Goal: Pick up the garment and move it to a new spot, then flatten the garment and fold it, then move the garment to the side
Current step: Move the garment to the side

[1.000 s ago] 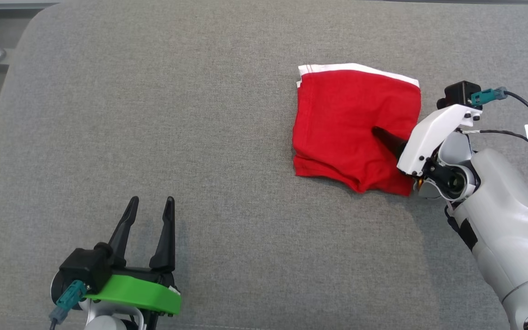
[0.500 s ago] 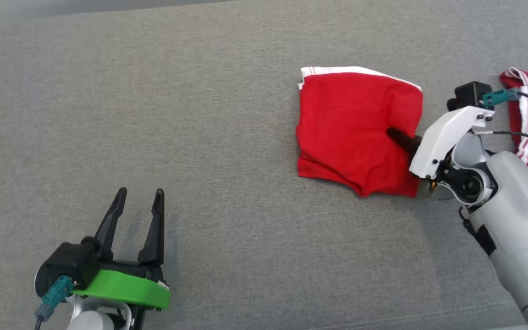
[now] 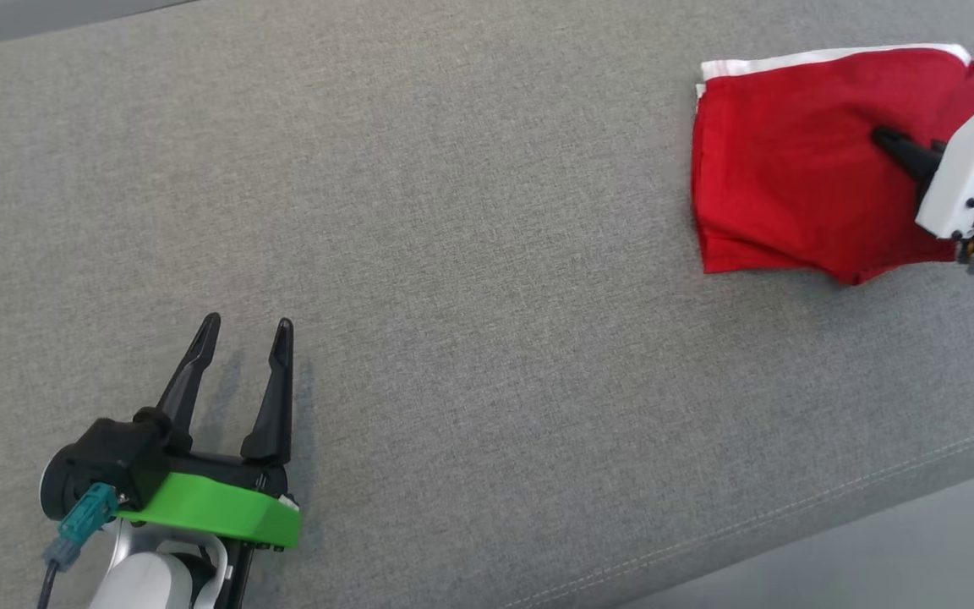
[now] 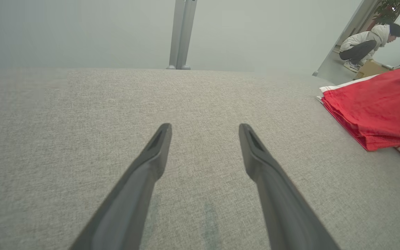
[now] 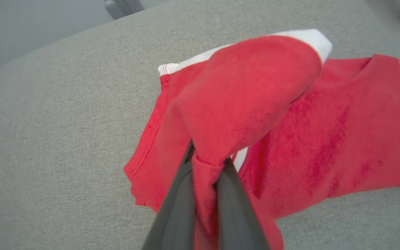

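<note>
Your right tool [image 5: 208, 163] is pinched shut on a fold of the red garment [image 5: 255, 86]. The cloth is bunched between its two dark fingers and raised into a hump with a white band [image 5: 311, 38] along the far edge. In the head view, that tool [image 3: 883, 135] reaches in from the right edge onto the garment [image 3: 791, 169], which lies folded at the upper right of the grey fabric tabletop [image 3: 487, 254]. Your left tool [image 3: 248, 323] sits low at the lower left, its jaws spread wide and holding nothing, well apart from the garment. Its own wrist view shows the fingers [image 4: 151, 163] over bare grey fabric and the garment [image 4: 373, 107] off to the right. A person [image 4: 370, 45] crouches in the background beyond it.
</note>
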Robot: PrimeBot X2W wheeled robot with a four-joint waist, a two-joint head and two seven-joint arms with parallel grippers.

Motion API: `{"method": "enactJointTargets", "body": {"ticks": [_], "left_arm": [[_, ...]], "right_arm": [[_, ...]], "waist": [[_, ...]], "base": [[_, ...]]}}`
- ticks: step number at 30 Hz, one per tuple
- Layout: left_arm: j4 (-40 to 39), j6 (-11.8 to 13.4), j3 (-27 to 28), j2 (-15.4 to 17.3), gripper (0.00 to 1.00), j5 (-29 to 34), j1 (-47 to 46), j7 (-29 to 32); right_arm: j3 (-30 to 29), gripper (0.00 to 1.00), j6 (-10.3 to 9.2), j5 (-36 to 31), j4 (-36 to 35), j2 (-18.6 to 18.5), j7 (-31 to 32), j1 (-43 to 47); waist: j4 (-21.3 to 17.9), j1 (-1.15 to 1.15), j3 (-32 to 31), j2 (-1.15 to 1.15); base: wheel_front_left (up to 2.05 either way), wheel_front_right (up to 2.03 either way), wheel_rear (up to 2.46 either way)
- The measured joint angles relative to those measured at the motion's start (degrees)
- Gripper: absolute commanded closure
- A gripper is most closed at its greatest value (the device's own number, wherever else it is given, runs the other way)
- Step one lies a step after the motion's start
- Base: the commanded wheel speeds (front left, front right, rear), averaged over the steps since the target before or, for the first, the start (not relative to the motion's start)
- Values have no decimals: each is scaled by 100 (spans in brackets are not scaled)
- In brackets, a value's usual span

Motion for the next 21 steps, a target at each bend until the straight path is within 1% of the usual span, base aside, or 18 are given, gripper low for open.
{"method": "enactJointTargets", "body": {"ticks": [5,9,12,18,21], "left_arm": [[-71,-1,-22,60,0,5,-96,60],[-92,-9,-60,68,0,32,-203,110],[-92,-9,-83,67,0,38,-289,126],[-52,-7,-109,26,0,36,-372,92],[-14,-7,-118,7,0,27,-371,47]], "right_arm": [[-476,100,0,-323,-199,-123,428,-124],[-757,100,0,-709,-229,-170,733,-250],[-851,100,1,-1100,-227,-341,950,-352],[-971,100,1,-1645,-268,-757,1339,-425],[-1082,100,1,-1766,-288,-916,1433,-366]], "waist": [[-69,0,253,0],[-7,0,435,0],[119,0,533,0],[453,0,678,0],[609,0,728,0]], "base": [[0,0,0],[0,0,0],[0,0,0],[0,0,0],[0,0,0]]}}
